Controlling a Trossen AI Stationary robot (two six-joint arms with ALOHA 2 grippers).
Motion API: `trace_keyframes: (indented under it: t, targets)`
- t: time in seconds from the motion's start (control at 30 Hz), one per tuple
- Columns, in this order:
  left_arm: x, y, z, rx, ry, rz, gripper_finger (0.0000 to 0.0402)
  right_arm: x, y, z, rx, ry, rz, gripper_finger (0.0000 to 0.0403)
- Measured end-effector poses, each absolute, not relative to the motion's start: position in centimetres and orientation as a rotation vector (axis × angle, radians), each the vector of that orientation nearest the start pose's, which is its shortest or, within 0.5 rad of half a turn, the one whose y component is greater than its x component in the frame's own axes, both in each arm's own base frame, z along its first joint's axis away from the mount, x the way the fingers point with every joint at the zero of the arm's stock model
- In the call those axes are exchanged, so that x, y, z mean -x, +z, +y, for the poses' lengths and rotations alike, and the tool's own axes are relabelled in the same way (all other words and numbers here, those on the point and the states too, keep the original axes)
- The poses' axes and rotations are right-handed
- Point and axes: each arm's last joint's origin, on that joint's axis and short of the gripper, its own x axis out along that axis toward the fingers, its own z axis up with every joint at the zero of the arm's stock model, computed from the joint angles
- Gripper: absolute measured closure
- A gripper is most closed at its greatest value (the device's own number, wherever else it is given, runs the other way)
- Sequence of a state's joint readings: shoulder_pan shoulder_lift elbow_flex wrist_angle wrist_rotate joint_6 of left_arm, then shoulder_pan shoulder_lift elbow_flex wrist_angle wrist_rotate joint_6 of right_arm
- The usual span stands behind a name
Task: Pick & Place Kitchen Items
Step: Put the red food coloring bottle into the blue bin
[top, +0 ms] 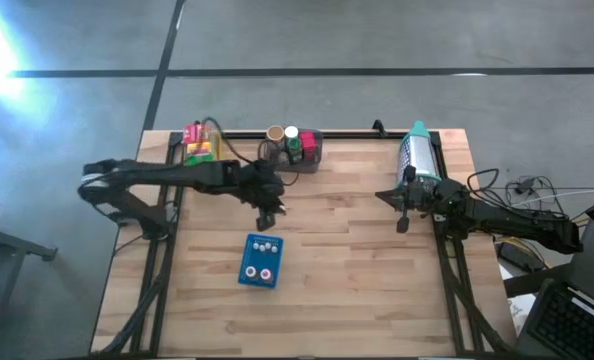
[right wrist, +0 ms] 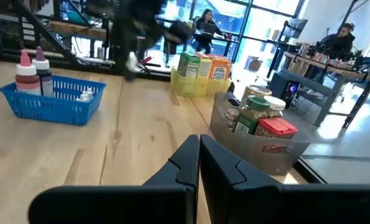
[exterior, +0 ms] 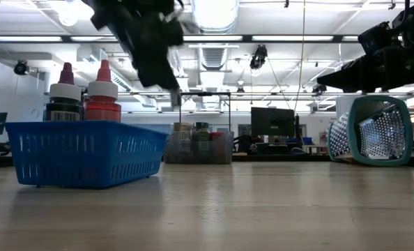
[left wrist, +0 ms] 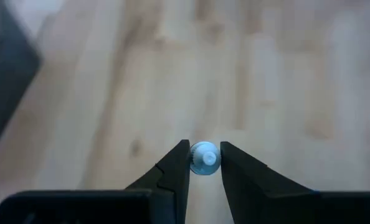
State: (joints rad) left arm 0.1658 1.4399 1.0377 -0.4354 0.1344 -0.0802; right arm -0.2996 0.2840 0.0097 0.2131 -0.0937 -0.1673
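A tiny white bottle (left wrist: 203, 159) sits between the fingertips of my left gripper (left wrist: 203, 149), which is shut on it. That gripper (top: 267, 208) hangs over the middle of the table, just beyond the blue tray (top: 260, 262), and slants downward. The tray (exterior: 88, 150) holds a dark bottle (exterior: 65, 97) and a red bottle (exterior: 102, 94) standing upright. Boxes fill the yellow bin (top: 202, 143), and jars fill the grey bin (top: 299, 148), both at the far edge. My right gripper (right wrist: 199, 149) waits shut and level at the right (top: 402, 218), holding nothing. My left gripper pinches the tiny bottle by its two sides (left wrist: 194, 160) between its two fingertips. The bottle's round top faces the wrist camera. The fingers slant down from the table's left. The bottle is lifted clear, with bare wood far below it.
A box grater with a teal rim (top: 417, 152) lies on its side at the far right. Bare wood (top: 357, 270) spreads across the near and middle table. People sit at desks in the room beyond the table (right wrist: 341, 37).
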Motion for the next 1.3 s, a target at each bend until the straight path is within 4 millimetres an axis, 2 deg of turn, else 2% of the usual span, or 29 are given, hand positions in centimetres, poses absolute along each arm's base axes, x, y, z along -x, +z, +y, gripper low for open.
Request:
trace_keyframes:
  t: [0.2, 0.4, 0.53, 0.67, 0.97, 1.3]
  targets:
    - [-26.1, 29.2, 2.2, 0.167, -0.095, 0.731, 0.0314, -11.1, 16.3, -3.1, 0.178, -0.200, 0.080, 0.0394]
    - [-23.9, 30.4, -0.6, 0.037, -0.200, 0.727, 0.0314, -11.1, 16.3, -3.1, 0.155, -0.201, 0.078, 0.0394]
    - [-23.3, 29.5, -2.3, -0.044, -0.259, 0.736, 0.0314, -11.1, 16.3, -3.1, 0.177, -0.200, 0.079, 0.0394]
    - [-23.0, 27.8, -3.1, -0.068, -0.271, 0.700, 0.0314, -11.1, 16.3, -3.1, 0.166, -0.200, 0.078, 0.0394]
    - [-22.0, 24.1, -3.1, -0.066, -0.276, 0.692, 0.0314, -11.1, 16.3, -3.1, 0.177, -0.200, 0.079, 0.0394]
    - [-21.5, 22.3, -3.2, -0.092, -0.312, 0.720, 0.0314, -11.1, 16.3, -3.1, 0.178, -0.200, 0.079, 0.0394]
